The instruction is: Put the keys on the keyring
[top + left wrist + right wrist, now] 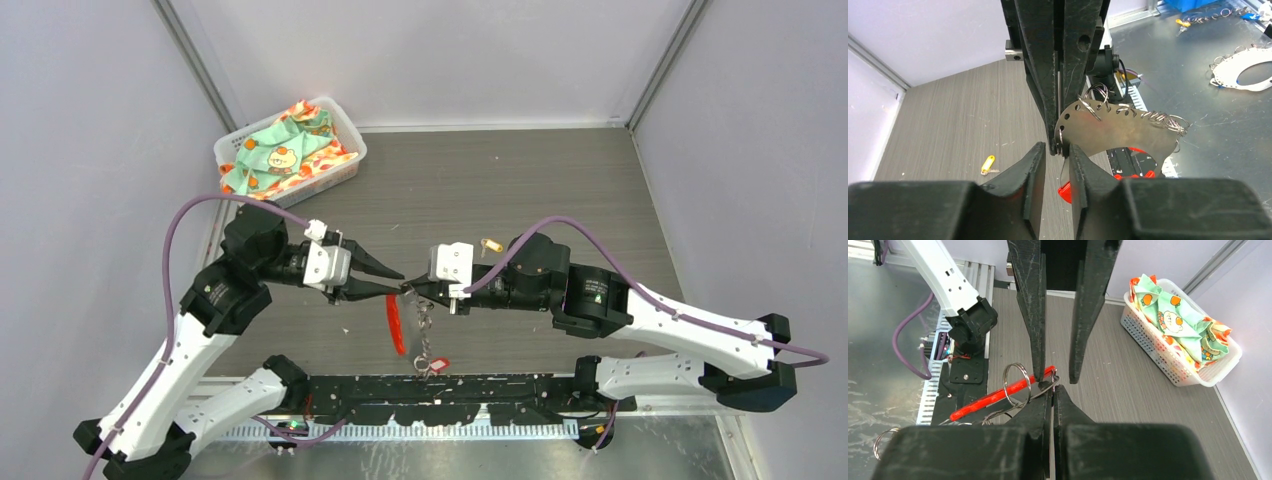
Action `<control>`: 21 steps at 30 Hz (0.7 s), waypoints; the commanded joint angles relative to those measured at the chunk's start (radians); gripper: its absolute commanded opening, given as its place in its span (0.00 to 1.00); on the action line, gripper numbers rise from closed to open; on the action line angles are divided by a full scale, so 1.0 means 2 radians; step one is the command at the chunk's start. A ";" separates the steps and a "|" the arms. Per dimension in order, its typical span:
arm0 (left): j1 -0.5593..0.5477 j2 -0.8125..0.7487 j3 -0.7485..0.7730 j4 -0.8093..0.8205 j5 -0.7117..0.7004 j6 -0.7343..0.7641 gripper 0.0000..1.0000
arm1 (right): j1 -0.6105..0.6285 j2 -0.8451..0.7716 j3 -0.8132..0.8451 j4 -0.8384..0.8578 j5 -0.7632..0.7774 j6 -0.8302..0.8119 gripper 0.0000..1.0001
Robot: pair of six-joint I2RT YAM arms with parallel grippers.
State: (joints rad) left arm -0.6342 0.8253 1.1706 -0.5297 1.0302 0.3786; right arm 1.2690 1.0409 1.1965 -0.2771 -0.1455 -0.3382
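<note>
Nearest the arm bases, the red key [436,367] dangles at the low end of the keyring [398,326], and it looks already threaded on; the keyring hangs from the right gripper [412,291], whose jaws are pinched tight on its top end, likely to hold the loop off the table [520,180] within reach; the left gripper [399,282] faces it with jaws parted, tips straddling that same end, probably to take the keyring over; beyond, the yellow key [491,245] lies loose on the table; farthest, a basket [352,148] of cloth [285,150].
</note>
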 commanded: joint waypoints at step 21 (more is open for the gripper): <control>-0.025 -0.044 -0.024 -0.097 -0.036 0.378 0.00 | 0.002 0.039 0.050 -0.008 0.003 0.034 0.44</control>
State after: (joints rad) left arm -0.6796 0.7563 1.1362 -0.6510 0.9821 0.8429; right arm 1.2671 1.1252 1.2278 -0.3103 -0.1509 -0.2844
